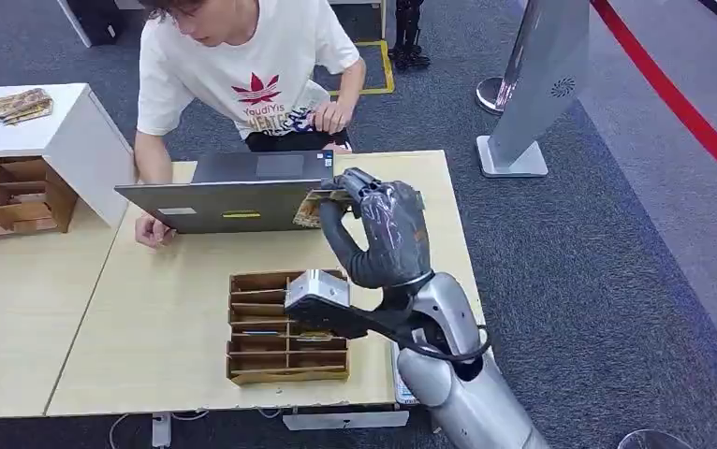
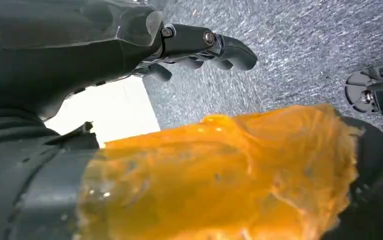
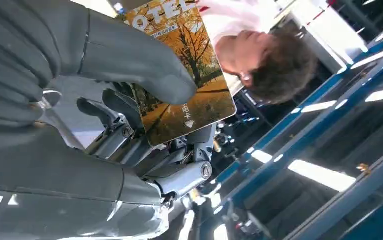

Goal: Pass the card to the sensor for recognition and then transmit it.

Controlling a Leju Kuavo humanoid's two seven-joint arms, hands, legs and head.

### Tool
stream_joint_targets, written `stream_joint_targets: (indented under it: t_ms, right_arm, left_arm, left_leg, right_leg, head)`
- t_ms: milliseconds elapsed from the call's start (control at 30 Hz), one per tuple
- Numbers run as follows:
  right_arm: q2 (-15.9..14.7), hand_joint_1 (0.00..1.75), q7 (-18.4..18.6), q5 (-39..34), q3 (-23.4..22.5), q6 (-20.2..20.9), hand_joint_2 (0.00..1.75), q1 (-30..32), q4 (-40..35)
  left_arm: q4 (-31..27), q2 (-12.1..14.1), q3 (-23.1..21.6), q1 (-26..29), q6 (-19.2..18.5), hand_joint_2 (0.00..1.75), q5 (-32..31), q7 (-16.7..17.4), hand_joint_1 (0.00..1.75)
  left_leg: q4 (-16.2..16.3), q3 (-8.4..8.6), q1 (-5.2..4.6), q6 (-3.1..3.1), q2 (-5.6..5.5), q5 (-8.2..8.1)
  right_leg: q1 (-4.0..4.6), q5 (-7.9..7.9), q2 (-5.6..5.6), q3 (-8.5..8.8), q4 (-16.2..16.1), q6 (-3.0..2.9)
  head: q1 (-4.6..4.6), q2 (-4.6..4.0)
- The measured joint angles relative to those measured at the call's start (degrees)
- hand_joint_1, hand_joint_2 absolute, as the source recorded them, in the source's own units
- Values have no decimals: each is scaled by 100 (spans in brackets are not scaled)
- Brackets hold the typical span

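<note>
1. Near the desk's [image 1: 149, 355] front edge stands a wooden organiser [image 1: 285, 329] with rows of slots. The right arm's wrist camera block hangs over its right side in the head view.
2. Above and just behind the organiser, the right hand [image 1: 383, 234] is raised with its back toward the robot. It grasps the card [image 1: 315, 208] at the fingertips, and the card sticks out to the left of the hand.
3. In the head view the card is seen at a slant, its long axis running roughly left to right. Its far end lies against or just in front of the laptop's [image 1: 233, 192] right corner; whether they touch is hard to tell from this angle.
4. The right wrist view shows more clearly the card's [image 3: 189, 75] printed face, an autumn tree scene with lettering. The thick thumb [image 3: 144, 60] presses on that face and darker fingers [image 3: 124, 107] sit behind it. The card's free end points away from the palm.
5. The left hand [image 2: 129, 40] hangs over grey carpet, fingers extended with nothing between them, so it looks released. An orange blur covers much of that picture.
6. At the desk's far edge a person [image 1: 242, 65] in a white shirt leans over the laptop, one hand on the desk at its left.
</note>
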Motion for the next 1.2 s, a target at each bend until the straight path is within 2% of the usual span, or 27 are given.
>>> stream_joint_targets:
  t_ms: [67, 200, 433, 667, 900, 933, 967, 1000, 1033, 1067, 1100, 1200]
  right_arm:
    - [70, 175, 37, 22, 26, 37, 175, -148, 127]
    - [223, 175, 418, 368, 111, 245, 175, -658, 577]
    - [575, 175, 1038, 1143, 22, 282, 175, -1860, 2007]
    - [738, 175, 1255, 1641, -168, 249, 175, -2383, 2969]
    - [800, 175, 1278, 1764, -286, 216, 175, -2499, 3403]
    - [804, 148, 1276, 1777, -293, 203, 175, -2503, 3436]
    - [811, 143, 1276, 1794, -297, 199, 175, -2502, 3479]
    - [813, 94, 1276, 1797, -302, 197, 175, -2501, 3506]
    - [815, 75, 1272, 1799, -304, 192, 175, -2501, 3538]
    - [817, 75, 1268, 1799, -306, 192, 175, -2501, 3569]
    - [817, 0, 1268, 1803, -306, 195, 175, -2499, 3588]
    - [828, 0, 1270, 1816, -317, 219, 175, -2498, 3681]
  left_arm:
    - [0, 0, 0, -9, -7, 0, -28, 7, 0]
    - [0, 0, -90, -67, -61, 0, -210, 94, 0]
    - [0, -28, -352, -236, -155, 0, -450, 256, 0]
    - [0, -52, -498, -311, -170, 0, -505, 302, 0]
    - [0, -57, -623, -322, -175, 0, -505, 308, 0]
    - [0, -57, -632, -323, -175, 0, -505, 310, 0]
    - [0, -57, -634, -324, -175, 0, -505, 317, 0]
    - [0, -57, -636, -324, -175, 0, -505, 319, 0]
    - [0, -57, -636, -324, -175, 0, -505, 319, 0]
    - [0, -57, -638, -324, -175, 0, -505, 319, 0]
    - [0, -57, -638, -324, -177, 0, -505, 319, 0]
    - [0, -57, -638, -324, -192, 0, -503, 319, 0]
  left_leg:
    - [0, -1, 0, 0, 0, 0]
    - [0, -2, -1, 0, 1, 0]
    - [0, 0, 0, -9, -1, 10]
    - [0, 0, 0, -10, -2, 9]
    - [0, -1, 0, -10, -1, 9]
    - [0, 0, 0, -10, -1, 9]
    - [0, 0, 0, -10, -1, 9]
    - [0, 0, 0, -10, -1, 9]
    - [0, 0, 0, -10, -1, 9]
    - [0, 0, 0, -10, -1, 9]
    - [0, -1, 0, -10, -1, 9]
    - [0, -1, 0, -10, -1, 9]
  right_leg:
    - [0, 0, 0, 0, 1, 0]
    - [0, 1, 2, -2, 1, -1]
    - [0, 7, 0, -1, 3, -8]
    - [0, 7, 0, -2, 3, -9]
    - [0, 7, 1, -5, 3, -9]
    - [0, 7, 0, -5, 3, -9]
    - [0, 7, 1, -5, 3, -9]
    - [0, 7, 1, -5, 3, -9]
    - [0, 7, 1, -5, 3, -9]
    - [0, 7, 1, -5, 3, -9]
    - [0, 7, 1, -5, 3, -9]
    - [0, 7, 1, -5, 3, -9]
  head:
    - [0, 0]
    - [2, 0]
    - [0, 0]
    - [0, 0]
    - [0, 0]
    - [0, 0]
    - [0, 0]
    - [0, 0]
    - [0, 0]
    - [0, 0]
    - [0, 0]
    - [0, 0]
